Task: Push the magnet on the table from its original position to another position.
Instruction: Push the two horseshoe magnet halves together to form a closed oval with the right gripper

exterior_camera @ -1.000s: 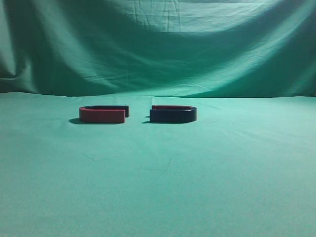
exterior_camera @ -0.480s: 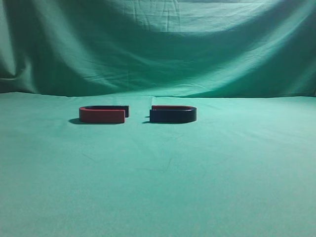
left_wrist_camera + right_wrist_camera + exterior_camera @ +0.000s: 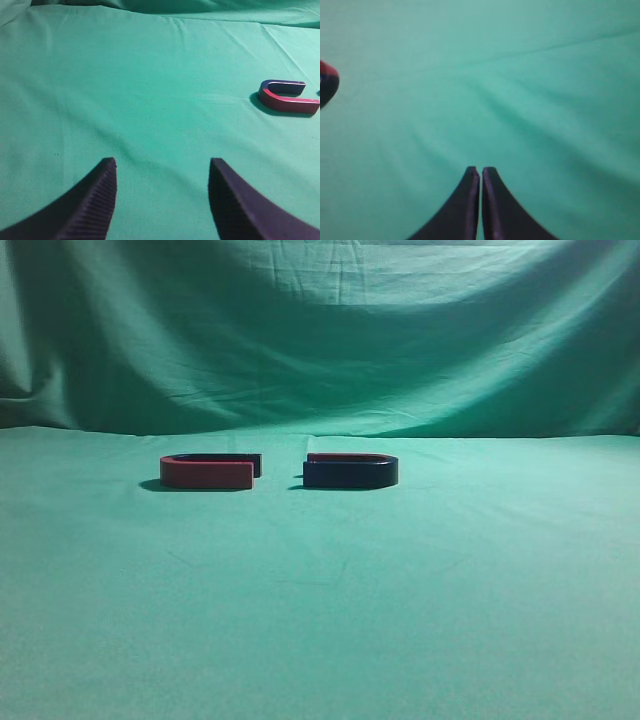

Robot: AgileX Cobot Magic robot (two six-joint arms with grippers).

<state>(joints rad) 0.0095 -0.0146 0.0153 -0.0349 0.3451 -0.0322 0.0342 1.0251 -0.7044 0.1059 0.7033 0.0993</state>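
Exterior view: the flat U-shaped horseshoe magnet with a dark navy near side [image 3: 350, 473] lies just right of the frame's centre on the wrinkled green cloth table [image 3: 320, 600]. Its rounded bend points to the right of the frame, its open ends point left, and a thin red strip of the far arm shows along its top edge. Near it on the left, with a gap of bare cloth between them, lies a like-sized U-shaped magnet with a red near side [image 3: 208, 472]; its open ends point right, toward the dark one. A draped green cloth backdrop [image 3: 320, 330] fills the upper half of the frame. Neither arm appears in this view.

In the left wrist view, the left gripper [image 3: 162, 167] sits at the bottom of the frame with its two dark ribbed fingers [image 3: 95, 200] spread wide apart over bare cloth, holding nothing. The red-sided magnet [image 3: 287, 96] lies at the right edge, well apart from it.

In the right wrist view, the right gripper [image 3: 480, 172] sits at bottom centre, fingers pressed together with only a hairline slit between them. At the left edge, a rounded dark and red end of the navy magnet [image 3: 327, 82] peeks in, well apart from the gripper.
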